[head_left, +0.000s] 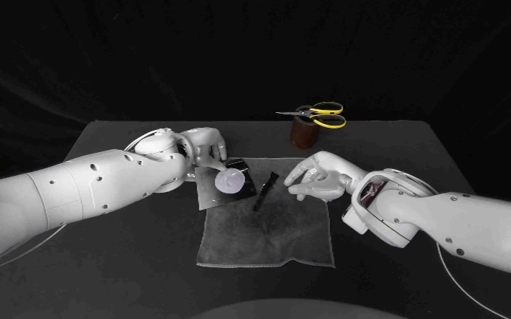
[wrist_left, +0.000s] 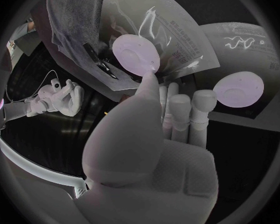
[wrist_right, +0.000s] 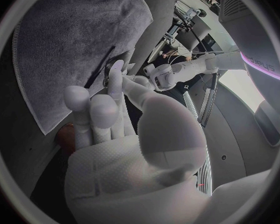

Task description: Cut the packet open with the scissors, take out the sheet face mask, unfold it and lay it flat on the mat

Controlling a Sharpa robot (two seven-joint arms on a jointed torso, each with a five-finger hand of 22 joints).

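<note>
The silvery packet (head_left: 227, 184) with a pale round mark stands tilted at the grey mat's (head_left: 266, 230) far left corner. My left hand (head_left: 202, 149) holds it by its far edge, thumb on the round mark (wrist_left: 135, 55). A thin dark strip (head_left: 266, 190) lies on the mat just right of the packet (wrist_left: 171, 32). My right hand (head_left: 320, 175) hovers over the mat's far right corner with fingers loosely curled and nothing in them, fingertips (wrist_right: 115, 69) close to the strip (wrist_right: 106, 68). The yellow-handled scissors (head_left: 320, 114) sit in a brown holder (head_left: 303, 136) at the back.
The mat (wrist_right: 71, 40) lies in the middle of the black table (head_left: 128, 260). The brown holder with the scissors stands just behind the right hand. Bare tabletop runs along both sides of the mat and in front of it.
</note>
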